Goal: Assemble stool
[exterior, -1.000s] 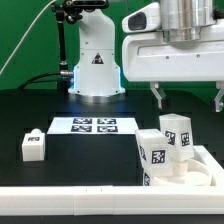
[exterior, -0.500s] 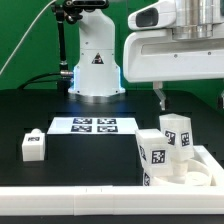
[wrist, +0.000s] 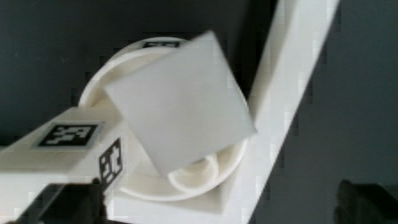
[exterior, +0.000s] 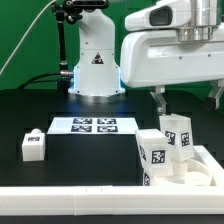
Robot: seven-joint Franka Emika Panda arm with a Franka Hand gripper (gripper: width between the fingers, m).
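**A:** Where was the stool at that pt?

**B:** The round, low white plastic seat (exterior: 190, 176) sat on the black desk (exterior: 60, 105) at the exterior view's right, tucked against the long white border rail (exterior: 90, 197). Two white tagged block-shaped legs stood upright on it, a front leg (exterior: 154, 154) and a back leg (exterior: 178, 133). Couldn't tell if they were fully seated.

**A:** Any parts left over?

**B:** One. A small white tagged block, the loose leg (exterior: 33, 145), lay on the desk at the exterior view's left, well apart from the seat. The flat white marker board (exterior: 93, 125) lay between them.

**A:** And the gripper?

**B:** The white two-finger gripper (exterior: 188, 98) hung above the seat and its legs w/ jaws spread wide and nothing between them. The wrist view looked straight down on a leg top, w/ the seat rim curving round it.

**A:** So which step, approx?

**B:** Prob. still on the back leg: hand empty, about to grip it again and screw it in further.

**A:** What did the next move call for?

**B:** I'd say go down over the back leg on the seat. Then, w/ jaws straddling the block's flat sides, squeeze square and turn it to screw it further into the seat.
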